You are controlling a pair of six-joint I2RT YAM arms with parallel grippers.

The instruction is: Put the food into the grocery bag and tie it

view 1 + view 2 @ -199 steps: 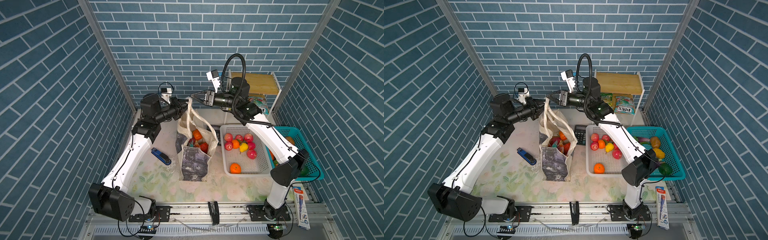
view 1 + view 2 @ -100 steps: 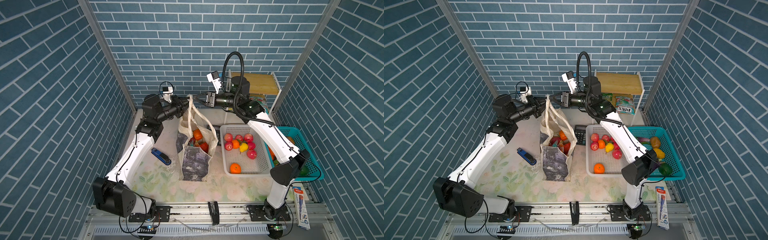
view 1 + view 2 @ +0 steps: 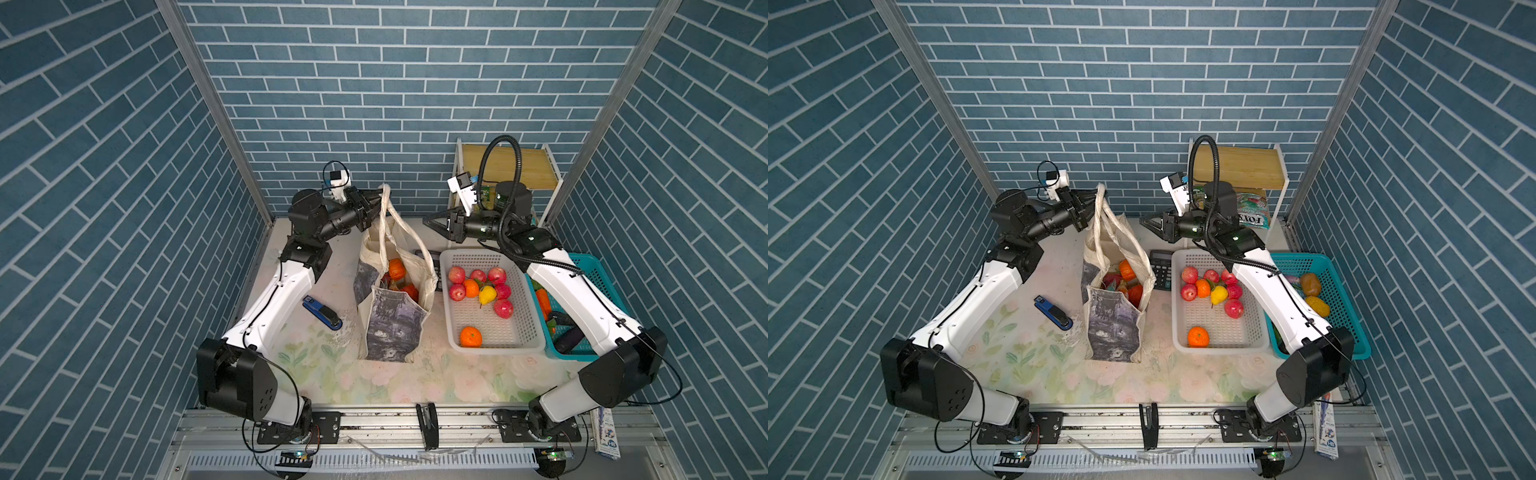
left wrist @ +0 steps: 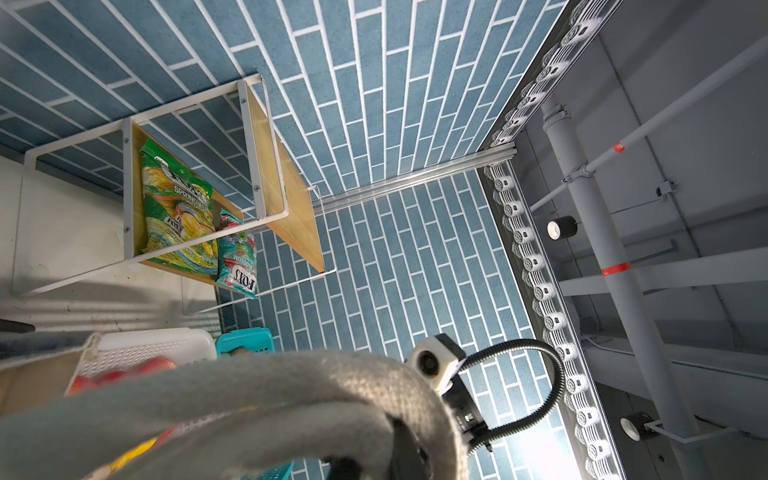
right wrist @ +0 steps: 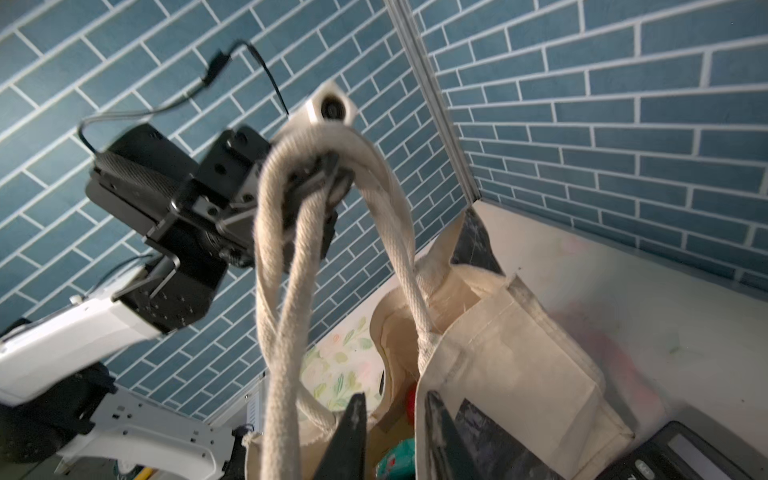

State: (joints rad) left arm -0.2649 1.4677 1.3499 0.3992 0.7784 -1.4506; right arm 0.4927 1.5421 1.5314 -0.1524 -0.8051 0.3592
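The grocery bag [image 3: 392, 320] [image 3: 1113, 324] stands upright at mid-table, a cream tote with a grey print panel. Its long handles [image 5: 282, 249] [image 4: 249, 395] are gathered and pulled up over its far left side. My left gripper [image 3: 377, 193] [image 3: 1097, 195] [image 5: 328, 166] is shut on them at the top. Food lies inside the bag: an orange piece [image 3: 395, 268] and a red piece [image 3: 409, 291]. My right gripper [image 3: 428, 220] [image 3: 1144, 220] [image 5: 395, 413] hangs to the right of the handles, apart from them. It is narrowly open and holds nothing.
A white basket [image 3: 511, 328] with apples and oranges sits right of the bag, and a teal basket [image 3: 598, 274] lies beyond it. FOX'S packets [image 3: 1252, 208] [image 4: 237, 266] rest on the back-right shelf [image 3: 515, 166]. A calculator [image 3: 1160, 268] and a blue stapler [image 3: 322, 311] flank the bag.
My right gripper has drawn back to the right and downward, away from the handles, with its jaws a little narrower. The left gripper still holds the handles up.
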